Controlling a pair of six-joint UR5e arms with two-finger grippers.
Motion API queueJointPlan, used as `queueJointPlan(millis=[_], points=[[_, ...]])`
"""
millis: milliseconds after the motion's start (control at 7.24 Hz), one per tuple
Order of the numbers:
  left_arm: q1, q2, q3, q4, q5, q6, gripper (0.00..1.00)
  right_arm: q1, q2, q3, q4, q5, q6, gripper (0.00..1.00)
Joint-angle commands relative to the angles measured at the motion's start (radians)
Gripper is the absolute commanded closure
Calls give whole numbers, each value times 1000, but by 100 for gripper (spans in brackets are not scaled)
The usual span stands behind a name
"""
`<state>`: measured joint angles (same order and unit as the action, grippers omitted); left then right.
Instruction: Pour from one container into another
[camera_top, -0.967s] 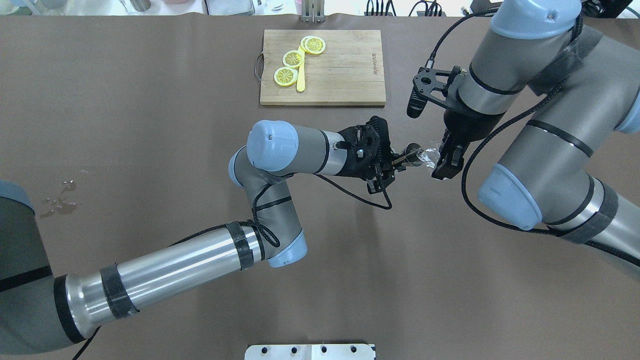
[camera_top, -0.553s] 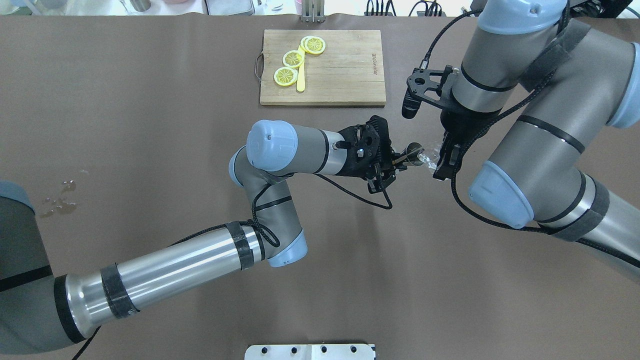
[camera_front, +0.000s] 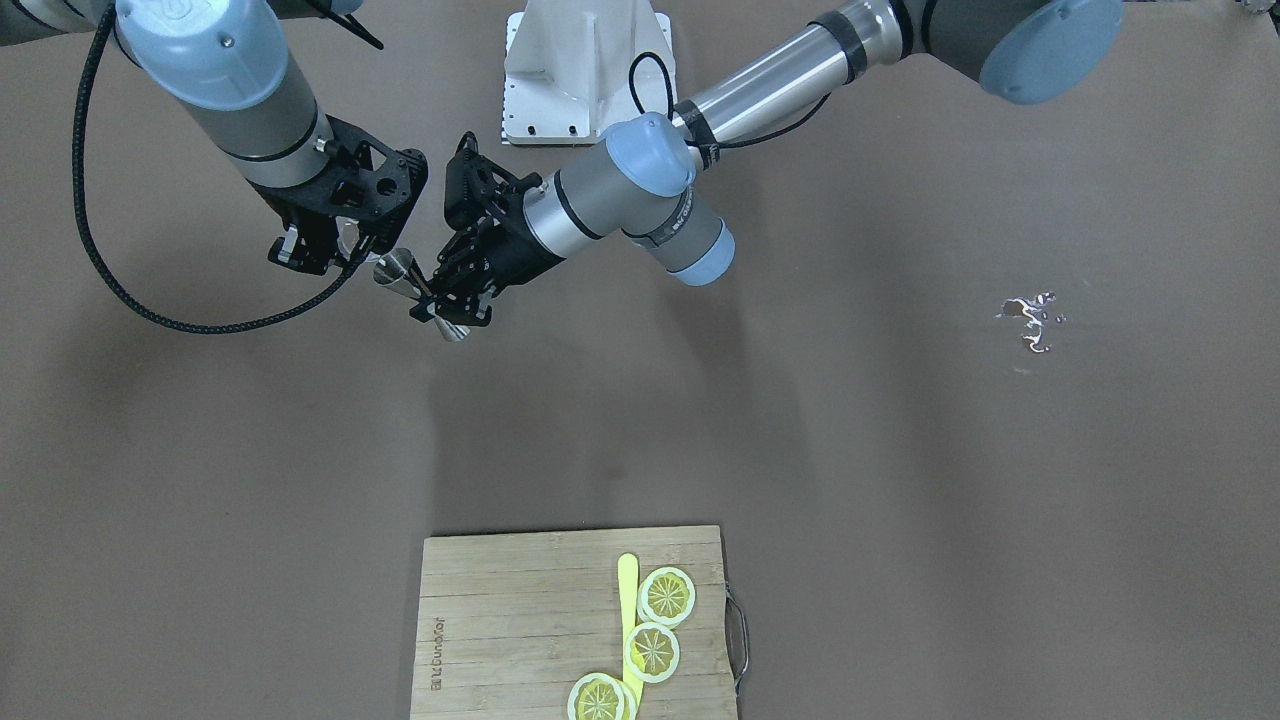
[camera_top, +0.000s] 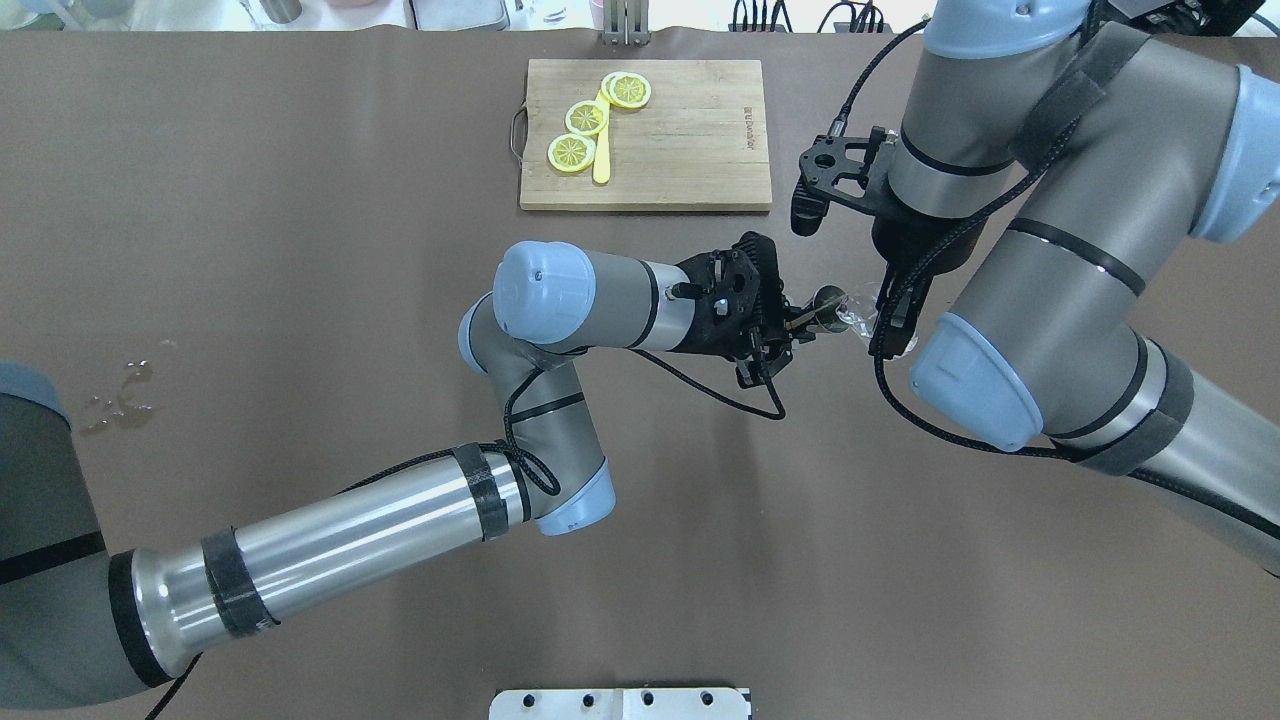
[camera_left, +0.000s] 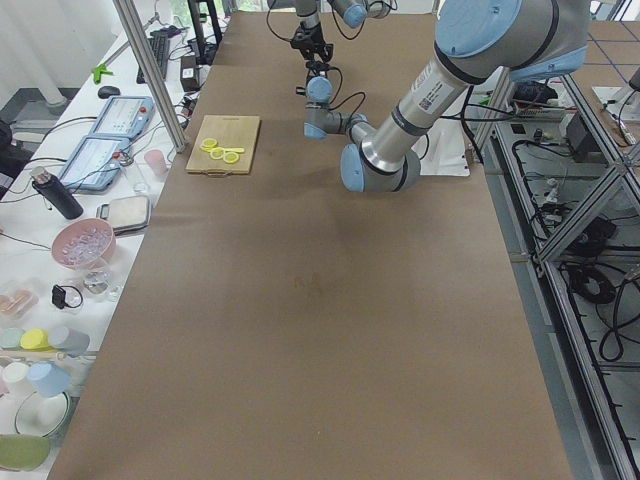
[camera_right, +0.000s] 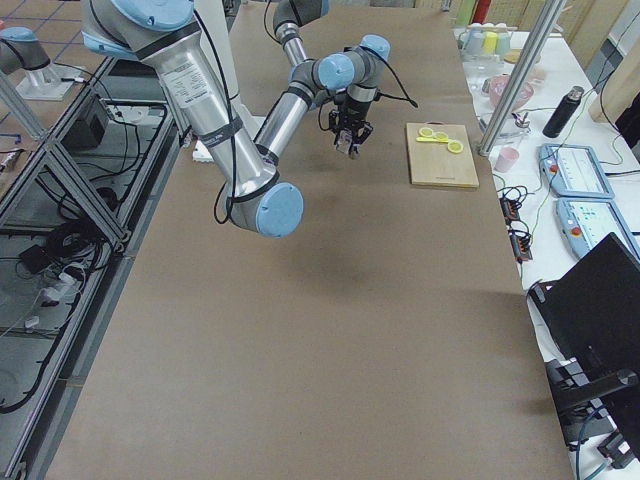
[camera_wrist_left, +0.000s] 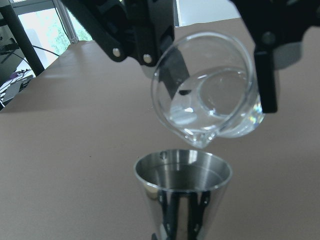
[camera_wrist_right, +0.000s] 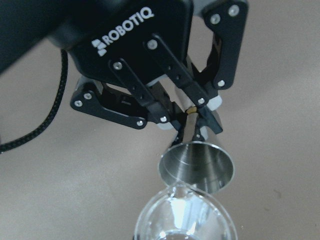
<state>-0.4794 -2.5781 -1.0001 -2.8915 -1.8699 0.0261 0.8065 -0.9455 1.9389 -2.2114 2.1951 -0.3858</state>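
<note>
R arm rolls further; R tool (camera_front: 325, 250) clamps beaker (camera_wrist_left: 210, 95), L tool (camera_front: 440, 300) clamps jigger (camera_wrist_left: 182, 175); if I overtilt, jigger overflows.

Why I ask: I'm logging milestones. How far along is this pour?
Done: both containers are lifted, with the left gripper clamped on the steel jigger and the right gripper on the glass beaker. In hand: the beaker is tilted, its spout just above the jigger's mouth, and clear liquid is pooled toward the lip. Left: no stream shows yet, so the transfer itself remains.
</note>
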Motion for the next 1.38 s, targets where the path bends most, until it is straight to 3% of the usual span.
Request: queueJointPlan(millis=[0, 1243], points=[[4, 0, 0, -3, 0, 0, 100, -3, 28, -5, -60, -23, -24, 100], [10, 0, 0, -12, 0, -2, 100, 0, 53, -6, -111, -46, -42, 100]])
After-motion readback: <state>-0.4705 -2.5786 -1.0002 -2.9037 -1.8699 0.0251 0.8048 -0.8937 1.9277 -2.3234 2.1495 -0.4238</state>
